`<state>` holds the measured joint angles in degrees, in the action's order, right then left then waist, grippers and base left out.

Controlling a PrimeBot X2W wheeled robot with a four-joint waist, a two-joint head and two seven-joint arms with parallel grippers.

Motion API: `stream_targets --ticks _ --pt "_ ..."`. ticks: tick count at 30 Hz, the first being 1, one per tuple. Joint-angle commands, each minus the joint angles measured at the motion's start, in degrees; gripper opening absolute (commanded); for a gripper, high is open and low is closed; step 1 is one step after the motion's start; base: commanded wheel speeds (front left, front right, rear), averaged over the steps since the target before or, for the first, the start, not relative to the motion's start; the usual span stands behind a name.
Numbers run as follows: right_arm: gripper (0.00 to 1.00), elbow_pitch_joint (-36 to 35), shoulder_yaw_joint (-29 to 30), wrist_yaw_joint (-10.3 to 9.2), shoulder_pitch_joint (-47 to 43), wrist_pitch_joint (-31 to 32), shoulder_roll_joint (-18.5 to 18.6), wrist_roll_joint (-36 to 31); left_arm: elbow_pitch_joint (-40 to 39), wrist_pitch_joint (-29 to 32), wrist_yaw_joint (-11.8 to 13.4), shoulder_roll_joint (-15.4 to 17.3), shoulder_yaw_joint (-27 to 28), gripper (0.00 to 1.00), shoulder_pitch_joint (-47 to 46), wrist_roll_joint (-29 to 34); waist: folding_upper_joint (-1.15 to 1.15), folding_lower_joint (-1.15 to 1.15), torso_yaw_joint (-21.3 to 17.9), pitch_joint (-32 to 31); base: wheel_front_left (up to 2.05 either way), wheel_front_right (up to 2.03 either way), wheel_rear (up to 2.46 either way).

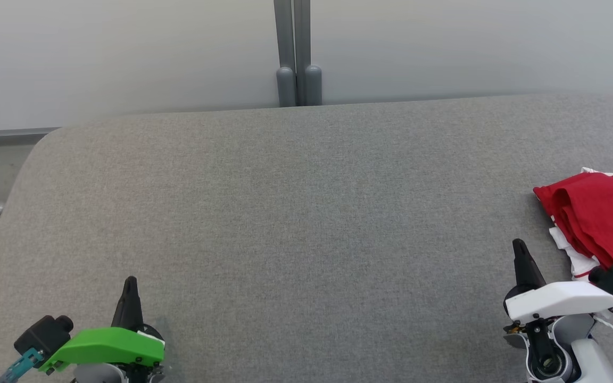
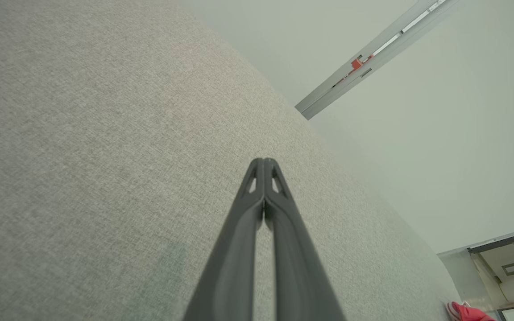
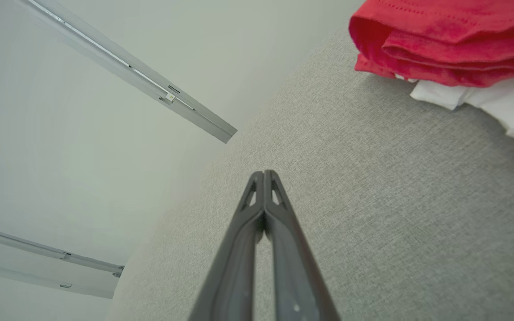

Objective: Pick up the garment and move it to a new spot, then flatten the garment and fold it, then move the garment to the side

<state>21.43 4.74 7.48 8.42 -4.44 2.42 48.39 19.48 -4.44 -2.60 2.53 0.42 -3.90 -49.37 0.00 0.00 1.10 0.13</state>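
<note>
Head view, left to right: the left gripper (image 1: 130, 282) sits at the lower left of a grey fabric surface (image 1: 306, 213). Its two dark fingers are pressed together to a single point and hold nothing, and a green cover (image 1: 104, 346) sits over its wrist. Bare grey cloth stretches across the middle, with a grey post (image 1: 297, 53) rising beyond the far edge. At the lower right, the right gripper (image 1: 520, 246), under a white cover (image 1: 562, 300), is likewise closed tight and empty. Just to its right, near the fingers but not touching them, lies the garment (image 1: 604, 213). It is a red bundle folded in layers at the surface's right edge, running out of the picture, with white fabric (image 1: 572, 255) showing beneath its near side.

Left wrist view: the fingers of the left gripper (image 2: 263, 161) meet at the tips over bare cloth. The garment (image 2: 466, 313) is a small red patch in the bottom right corner, well apart from this arm.

Right wrist view: the tips of the right gripper (image 3: 264, 174) are closed together above the surface. The garment (image 3: 440, 40) lies ahead and to their right, near but apart, its red folds stacked over the white fabric (image 3: 498, 98), which carries a red stripe.
</note>
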Motion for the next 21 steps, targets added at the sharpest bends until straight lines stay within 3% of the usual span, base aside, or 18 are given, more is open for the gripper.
stream_targets --ticks 1,21 --pt "0.0 -1.2 0.16 0.02 0.08 0.42 0.39 1.91 -0.95 0.47 -0.6 0.29 0.52 0.0 -1.59 -1.79 0.0 0.0 -0.02 0.0 0.0 0.0 0.0" --pt "0.0 -3.26 0.73 0.02 -0.64 3.83 0.46 15.2 -2.46 3.88 -2.01 0.36 2.34 0.0 -2.0 -14.86 0.0 0.0 -0.28 0.01 0.0 0.0 0.0"
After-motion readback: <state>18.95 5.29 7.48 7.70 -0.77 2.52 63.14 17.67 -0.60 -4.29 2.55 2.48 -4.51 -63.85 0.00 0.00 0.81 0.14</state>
